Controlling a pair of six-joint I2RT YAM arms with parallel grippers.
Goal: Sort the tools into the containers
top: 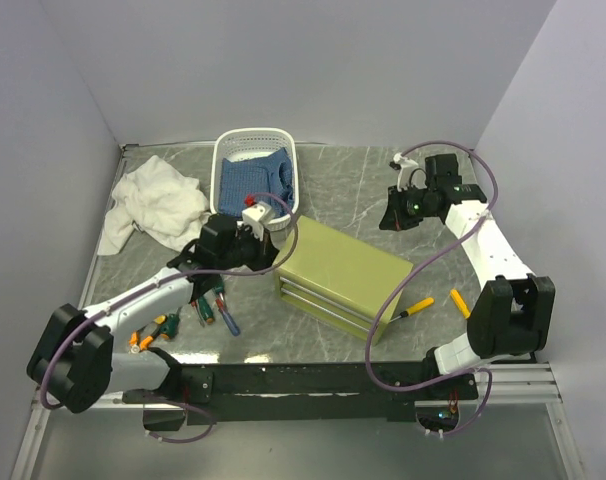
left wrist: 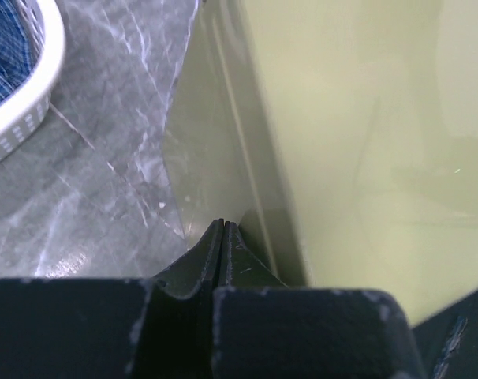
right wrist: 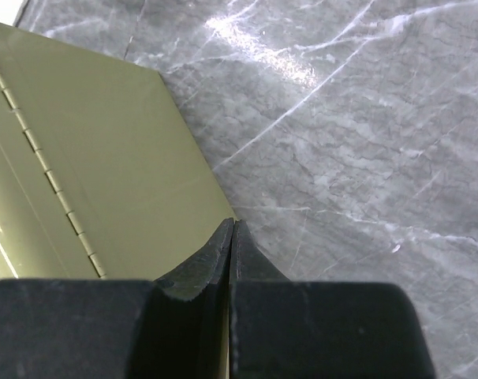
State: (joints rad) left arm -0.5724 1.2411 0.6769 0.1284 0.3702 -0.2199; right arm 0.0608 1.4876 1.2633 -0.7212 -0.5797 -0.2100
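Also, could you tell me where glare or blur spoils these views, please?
Left wrist: the chest is close and blurred, washed pale; faint sheen on the table. Right wrist: sharp, with a bright glare streak on the table near the top. Top external: even light, soft shadows, no strong glare.

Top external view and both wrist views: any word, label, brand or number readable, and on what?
None readable. The olive-green metal drawer chest shows no lettering in any view; the white perforated plastic basket and the yellow-handled screwdriver show no marking, any print too small to tell.
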